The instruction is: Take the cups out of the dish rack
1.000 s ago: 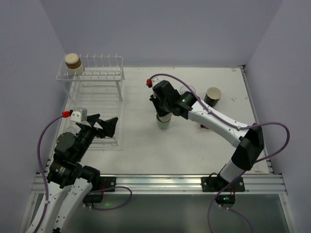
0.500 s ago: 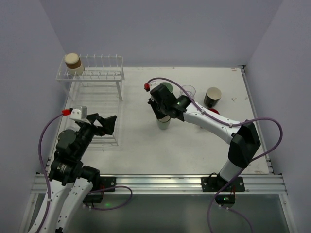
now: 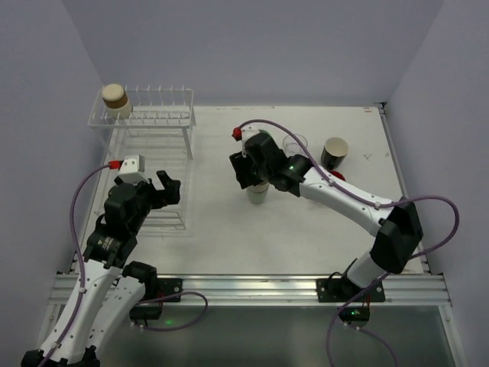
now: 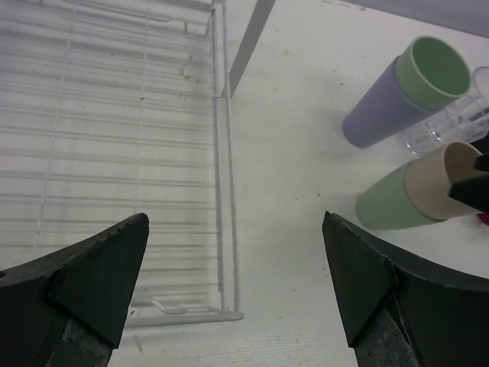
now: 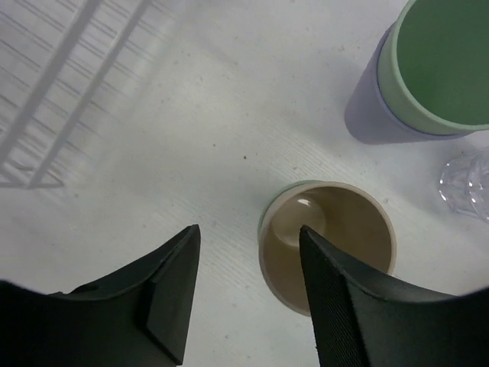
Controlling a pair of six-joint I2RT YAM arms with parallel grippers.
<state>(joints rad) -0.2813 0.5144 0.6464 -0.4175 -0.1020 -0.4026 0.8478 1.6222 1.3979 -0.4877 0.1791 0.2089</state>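
Note:
The white dish rack [image 3: 149,164] lies at the left, and a beige cup [image 3: 114,95] stands on its raised shelf. My left gripper [image 4: 235,222] hangs open over the rack's near right corner [image 4: 221,306], with nothing between its fingers. My right gripper [image 5: 248,233] is open above a beige cup [image 5: 328,245] nested in a pale green cup [image 4: 382,206] on the table. One finger is over the beige cup's mouth, the other outside its left wall. Close by stand a purple cup [image 5: 367,107] with a green cup [image 5: 447,57] inside it, a clear glass cup [image 3: 294,144] and a black cup [image 3: 334,153].
A small red object [image 3: 337,176] lies by the black cup, mostly behind my right arm. White walls close the table at the back and on both sides. The rack's flat grid [image 4: 107,130] holds no cup in the left wrist view.
My right gripper has opened and let go of the beige cup, which now sits in the green one. My left arm has reached farther forward over the rack.

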